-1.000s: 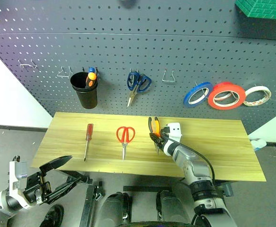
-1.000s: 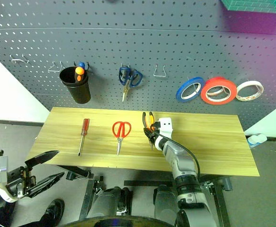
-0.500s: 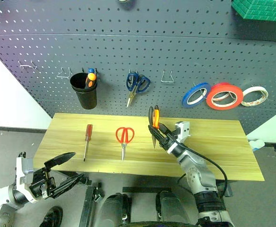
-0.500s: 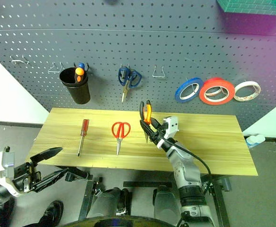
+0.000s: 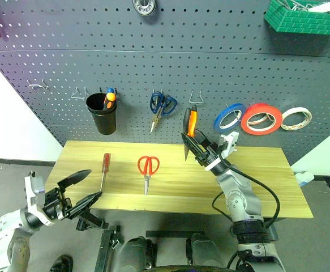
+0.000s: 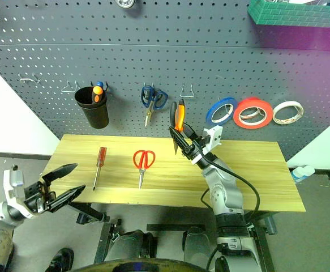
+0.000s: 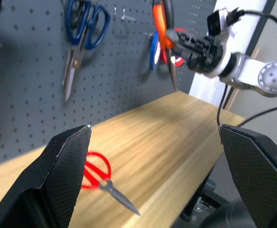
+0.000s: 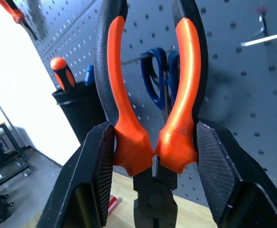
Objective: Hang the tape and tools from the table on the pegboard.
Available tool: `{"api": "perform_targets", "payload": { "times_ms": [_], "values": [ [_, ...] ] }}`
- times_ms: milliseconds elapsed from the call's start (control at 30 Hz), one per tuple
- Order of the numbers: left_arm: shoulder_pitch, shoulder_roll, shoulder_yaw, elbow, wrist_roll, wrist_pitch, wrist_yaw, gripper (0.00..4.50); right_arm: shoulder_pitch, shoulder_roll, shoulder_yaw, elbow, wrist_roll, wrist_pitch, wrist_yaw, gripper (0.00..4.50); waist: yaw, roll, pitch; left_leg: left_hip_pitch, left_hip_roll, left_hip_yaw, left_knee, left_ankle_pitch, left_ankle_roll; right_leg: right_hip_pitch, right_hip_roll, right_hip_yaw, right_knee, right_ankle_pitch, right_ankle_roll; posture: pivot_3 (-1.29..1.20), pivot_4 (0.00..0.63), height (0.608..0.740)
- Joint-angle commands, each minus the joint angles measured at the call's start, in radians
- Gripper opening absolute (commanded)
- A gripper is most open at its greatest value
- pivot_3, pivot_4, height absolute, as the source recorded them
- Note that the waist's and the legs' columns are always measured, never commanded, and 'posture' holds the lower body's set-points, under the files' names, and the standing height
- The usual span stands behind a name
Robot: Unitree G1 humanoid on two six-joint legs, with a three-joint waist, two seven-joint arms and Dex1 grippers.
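Note:
My right gripper (image 5: 195,144) is shut on the orange-and-black pliers (image 5: 189,121), held upright above the table (image 5: 255,181), handles up, close in front of the pegboard (image 5: 210,56) just below an empty hook (image 5: 196,97). In the right wrist view the fingers (image 8: 96,176) clamp the pliers (image 8: 148,95) at the base of the handles. The red-handled screwdriver (image 5: 105,164) and red scissors (image 5: 148,167) lie on the table's left half. The red tape (image 5: 261,118) hangs on the pegboard at right. My left gripper (image 5: 85,187) is open and holds nothing, off the table's front left corner.
On the pegboard hang a black cup (image 5: 104,112) with screwdrivers, blue scissors (image 5: 160,106), a blue roll (image 5: 228,116) and a white roll (image 5: 296,118). Empty hooks (image 5: 78,92) stand at left. A green bin (image 5: 303,14) sits high at right.
My right gripper has lifted the pliers off the table and tipped them upright toward the pegboard. The left gripper edged forward, still open. The view has tilted up.

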Motion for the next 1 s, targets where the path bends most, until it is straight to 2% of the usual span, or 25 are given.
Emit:
{"api": "perform_targets", "payload": {
  "times_ms": [33, 300, 867, 1000],
  "values": [
    [0.038, -0.007, 0.009, -0.076, -0.015, -0.023, 0.0, 4.5, -0.049, 0.002, 0.004, -0.044, 0.009, -0.041, 0.002, 2.14, 0.0, 0.0, -0.001, 0.0, 0.0, 0.0, 0.0, 0.0, 0.0, 0.0, 0.0, 0.0, 0.0, 0.0, -0.001, -0.03, 0.0, 0.74],
    [0.097, -0.023, 0.011, -0.146, -0.023, -0.035, 0.015, 4.5, -0.146, 0.015, -0.02, -0.012, 0.012, -0.059, -0.054, 2.14, 0.001, 0.003, -0.008, 0.002, 0.001, 0.0, 0.0, 0.0, 0.0, 0.001, 0.0, 0.001, 0.0, 0.001, -0.006, -0.02, 0.0, 0.74],
    [0.103, -0.032, 0.006, -0.148, -0.026, -0.042, 0.017, 4.5, -0.268, 0.004, -0.047, 0.033, 0.012, -0.102, -0.088, 2.14, 0.001, 0.003, -0.009, 0.009, 0.003, 0.003, 0.001, 0.001, -0.001, 0.007, 0.002, 0.002, 0.003, 0.001, -0.006, -0.02, 0.0, 0.74],
    [0.109, -0.032, 0.005, -0.151, -0.025, -0.044, 0.014, 4.5, -0.336, 0.009, -0.059, 0.113, -0.041, -0.156, -0.147, 2.14, -0.001, 0.003, -0.009, 0.01, 0.004, 0.003, 0.001, 0.001, -0.001, 0.007, 0.002, 0.002, 0.005, 0.001, -0.006, -0.02, 0.0, 0.74]
  ]
}}
